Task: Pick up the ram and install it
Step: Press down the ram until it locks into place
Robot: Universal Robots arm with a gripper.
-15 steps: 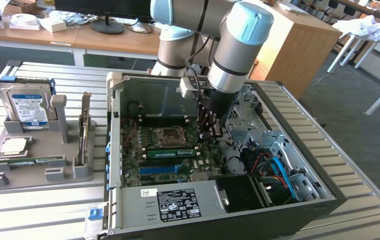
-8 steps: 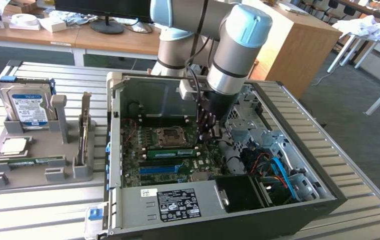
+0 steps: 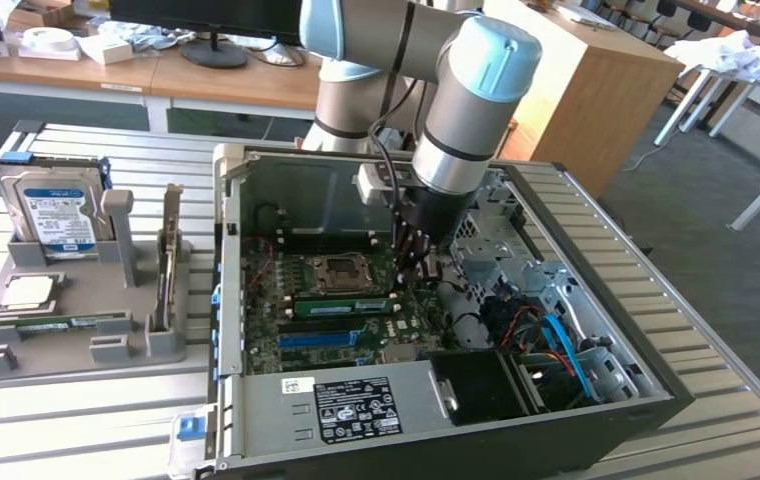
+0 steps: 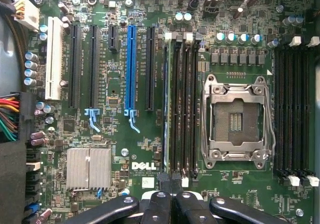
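The ram (image 3: 341,305), a long green stick, stands in a memory slot of the motherboard (image 3: 303,338) inside the open computer case (image 3: 540,420), beside the processor socket (image 3: 345,269). In the wrist view the ram (image 4: 168,104) is seen edge-on in the outermost slot of the bank next to the socket (image 4: 237,119). My gripper (image 3: 423,266) hangs low inside the case over the board, at one end of that slot bank. Its black fingers (image 4: 161,196) are pressed together at the slot's end, the gripper (image 4: 172,183) shut with nothing between them.
At the exterior view's left a grey holder (image 3: 153,345) carries a blue-labelled hard drive (image 3: 57,212), a silver processor chip (image 3: 28,292), an upright card (image 3: 169,262) and a flat green stick (image 3: 63,323). Cables and a drive cage (image 3: 560,335) crowd the case's right side.
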